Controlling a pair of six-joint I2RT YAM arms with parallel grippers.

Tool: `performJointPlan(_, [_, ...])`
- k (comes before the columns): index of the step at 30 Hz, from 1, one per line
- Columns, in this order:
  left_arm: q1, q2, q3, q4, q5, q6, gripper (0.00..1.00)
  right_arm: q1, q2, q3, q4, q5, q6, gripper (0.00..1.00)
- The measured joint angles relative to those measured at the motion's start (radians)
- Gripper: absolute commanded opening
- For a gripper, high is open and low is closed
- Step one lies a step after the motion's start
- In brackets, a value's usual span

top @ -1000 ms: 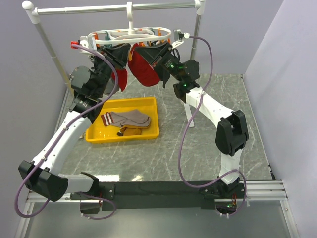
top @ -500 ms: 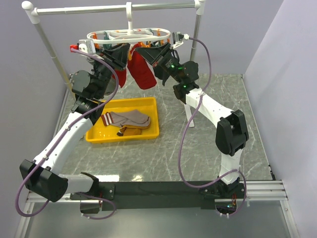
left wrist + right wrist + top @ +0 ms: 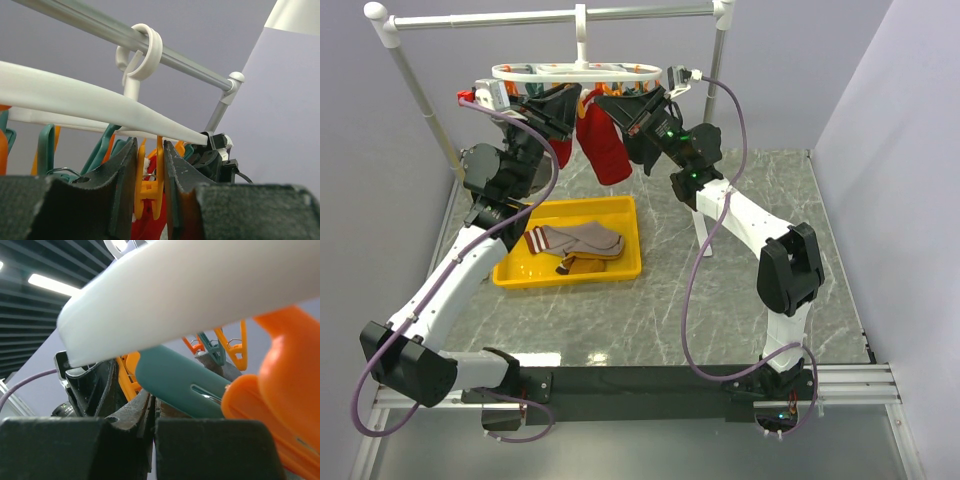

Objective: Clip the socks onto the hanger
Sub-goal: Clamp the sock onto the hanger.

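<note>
The white plastic oval ring hanger hangs by its hook from the white horizontal rail, above the grey marbled table. The left gripper sits just under the ring, its dark fingers clamped on the handles of an orange plastic clothespin. The right gripper is just beside it, also under the ring, with its jaws pressed together. Whether they pinch any fabric cannot be told. A red fabric sock dangles between the two grippers, and a second red sock shows below the left gripper. Lower down, the yellow plastic tray holds the grey-beige socks with dark striped cuffs and a brown-mustard sock.
</note>
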Motion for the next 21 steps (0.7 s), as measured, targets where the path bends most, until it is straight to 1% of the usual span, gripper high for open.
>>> performJointPlan(13, [0.000, 0.002, -0.016, 0.035, 0.023, -0.002, 0.19, 0.005, -0.001, -0.002, 0.016, 0.019, 0.066, 0.00])
performJointPlan(16, [0.000, 0.002, -0.021, 0.043, 0.023, 0.002, 0.17, 0.007, -0.007, -0.013, 0.011, 0.020, 0.081, 0.00])
performJointPlan(21, [0.000, 0.002, -0.037, 0.063, 0.021, 0.017, 0.15, 0.008, -0.016, -0.017, -0.022, 0.027, 0.103, 0.00])
